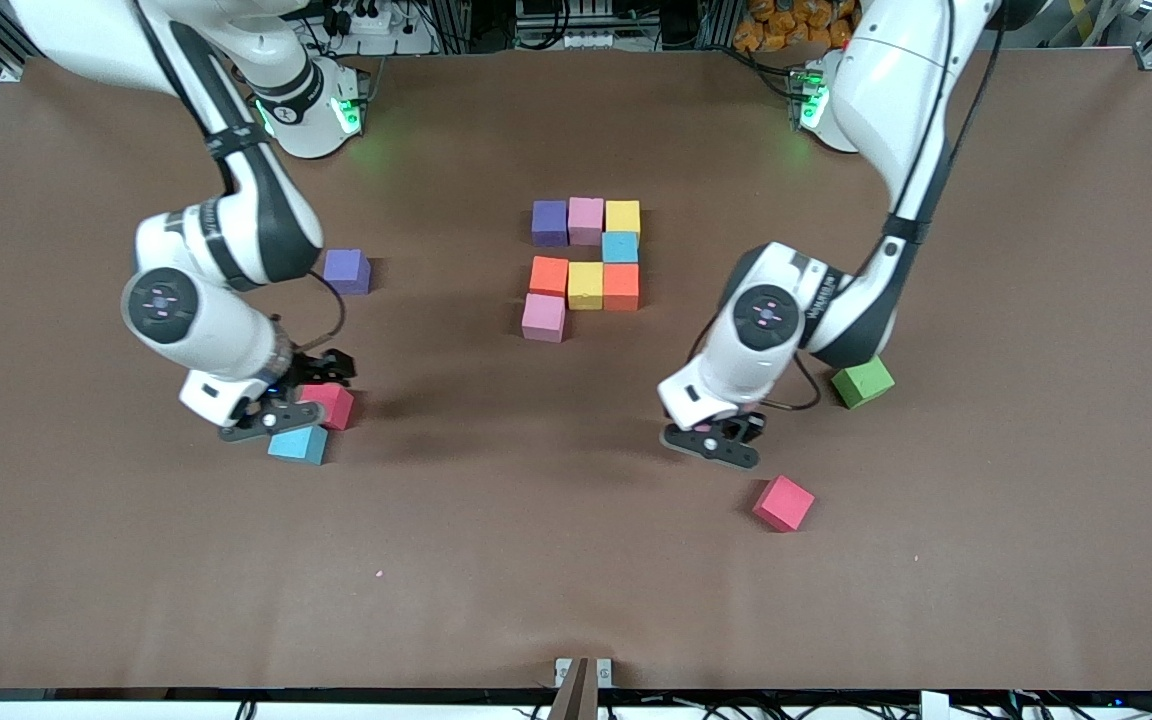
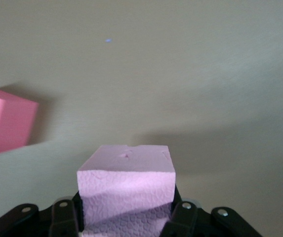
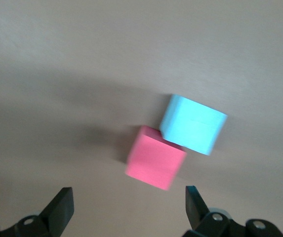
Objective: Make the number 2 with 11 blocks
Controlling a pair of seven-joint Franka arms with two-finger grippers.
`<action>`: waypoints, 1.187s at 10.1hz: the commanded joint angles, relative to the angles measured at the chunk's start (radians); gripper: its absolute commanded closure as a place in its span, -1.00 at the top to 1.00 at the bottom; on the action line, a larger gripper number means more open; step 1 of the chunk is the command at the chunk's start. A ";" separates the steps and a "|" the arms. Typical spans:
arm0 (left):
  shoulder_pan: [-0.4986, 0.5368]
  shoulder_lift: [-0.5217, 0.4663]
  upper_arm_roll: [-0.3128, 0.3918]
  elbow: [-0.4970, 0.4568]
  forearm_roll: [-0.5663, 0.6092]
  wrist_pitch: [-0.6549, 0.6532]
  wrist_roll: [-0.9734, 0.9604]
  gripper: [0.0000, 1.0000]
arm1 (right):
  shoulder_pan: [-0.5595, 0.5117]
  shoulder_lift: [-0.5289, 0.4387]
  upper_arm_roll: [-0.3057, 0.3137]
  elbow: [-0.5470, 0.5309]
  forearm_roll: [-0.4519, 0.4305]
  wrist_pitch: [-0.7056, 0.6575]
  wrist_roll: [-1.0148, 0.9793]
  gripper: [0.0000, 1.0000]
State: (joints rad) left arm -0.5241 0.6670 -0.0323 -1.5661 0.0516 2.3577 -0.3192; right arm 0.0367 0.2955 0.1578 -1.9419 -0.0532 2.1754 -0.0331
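The right hand (image 1: 276,420) is seen over a red-pink foam cube (image 1: 329,405) and a light blue foam cube (image 1: 298,444), which touch at a corner toward the right arm's end of the brown desk (image 1: 576,580); its fingers (image 3: 62,207) are spread wide with nothing between them. A loose purple foam cube (image 1: 347,271) lies nearer the bases' edge of the desk than that pair.

At the desk's middle, the unfinished number 2 (image 1: 586,265) is laid out from eight touching foam cubes: purple, pink and yellow in a row, light blue below the yellow, then orange, yellow and orange, and a pink one (image 1: 544,318) nearest the front camera.

The left hand (image 1: 716,440) is closed on a pale pink foam cube (image 2: 126,190), held above the desk. A red-pink foam cube (image 1: 784,503) lies nearer the front edge, and a green foam cube (image 1: 862,382) lies toward the left arm's end.
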 commanded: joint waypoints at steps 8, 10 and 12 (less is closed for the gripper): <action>-0.320 0.219 0.074 0.271 -0.019 -0.017 -0.593 -0.13 | -0.077 -0.263 0.182 -0.609 0.088 0.182 0.224 1.00; -0.349 0.236 0.069 0.278 -0.024 -0.015 -0.633 -0.12 | -0.080 -0.245 0.236 -0.621 0.088 0.181 0.269 1.00; -0.356 0.240 0.066 0.274 -0.064 -0.017 -0.656 -0.11 | -0.096 -0.239 0.233 -0.643 0.085 0.182 0.259 1.00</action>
State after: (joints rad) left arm -0.8657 0.8880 0.0201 -1.3262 0.0321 2.3561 -0.9602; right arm -0.0348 0.0641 0.3892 -2.5581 0.0169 2.3462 0.2365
